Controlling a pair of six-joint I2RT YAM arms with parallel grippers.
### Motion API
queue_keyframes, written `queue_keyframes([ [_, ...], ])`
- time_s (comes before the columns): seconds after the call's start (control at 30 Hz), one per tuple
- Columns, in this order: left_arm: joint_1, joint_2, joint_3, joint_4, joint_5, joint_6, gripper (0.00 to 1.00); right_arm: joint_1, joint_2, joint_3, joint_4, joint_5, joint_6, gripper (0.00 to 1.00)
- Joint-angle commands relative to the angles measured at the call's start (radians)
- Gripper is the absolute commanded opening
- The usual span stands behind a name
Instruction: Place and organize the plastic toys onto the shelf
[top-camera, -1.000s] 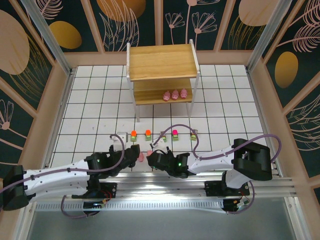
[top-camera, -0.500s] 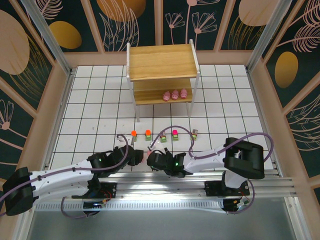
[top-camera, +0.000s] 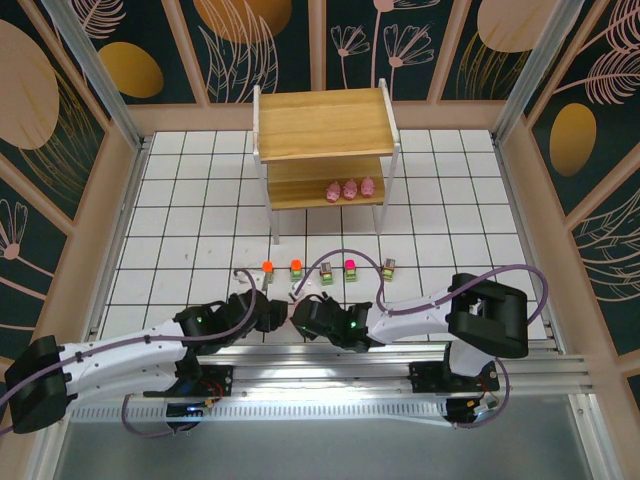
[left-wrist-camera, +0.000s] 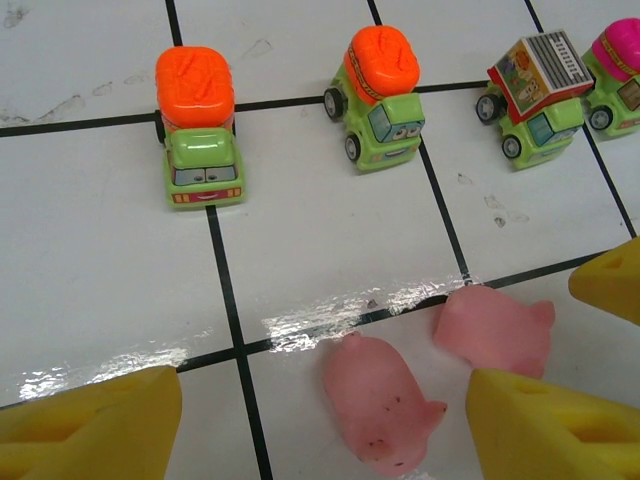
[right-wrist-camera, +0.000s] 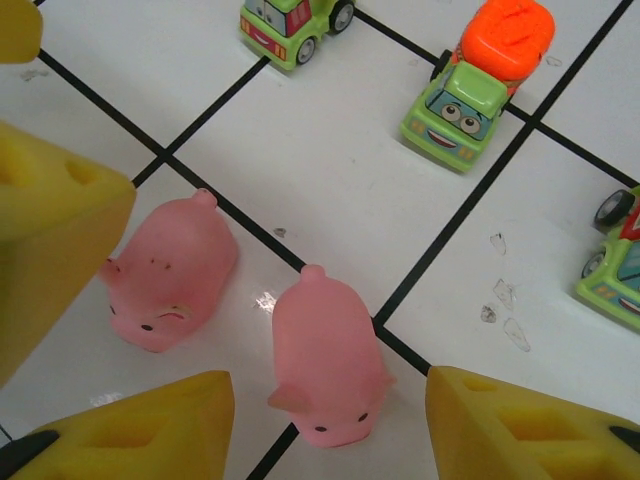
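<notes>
I am on the pick-up step: my right hand (right-wrist-camera: 328, 400), narrowish, straddles a pink pig (right-wrist-camera: 328, 360) on the desk (right-wrist-camera: 330, 150) without gripping it, my left hand (left-wrist-camera: 325, 400) is wide around the neighbour pig (left-wrist-camera: 385, 415), and next I should pinch, lift and carry to the shelf (top-camera: 325, 125) at 12 o'clock.
</notes>
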Motion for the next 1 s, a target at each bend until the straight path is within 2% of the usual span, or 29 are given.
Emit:
queue_keyframes([
  [0.0, 0.013, -0.027, -0.015, 0.005, 0.005, -0.009, 0.75, -0.004, 0.015, 0.012, 0.039, -0.021, -0.054, 0.53],
  [0.97, 0.063, -0.016, -0.036, 0.041, 0.051, 0.0, 0.75, -0.041, 0.09, 0.015, 0.08, -0.068, -0.099, 0.48],
])
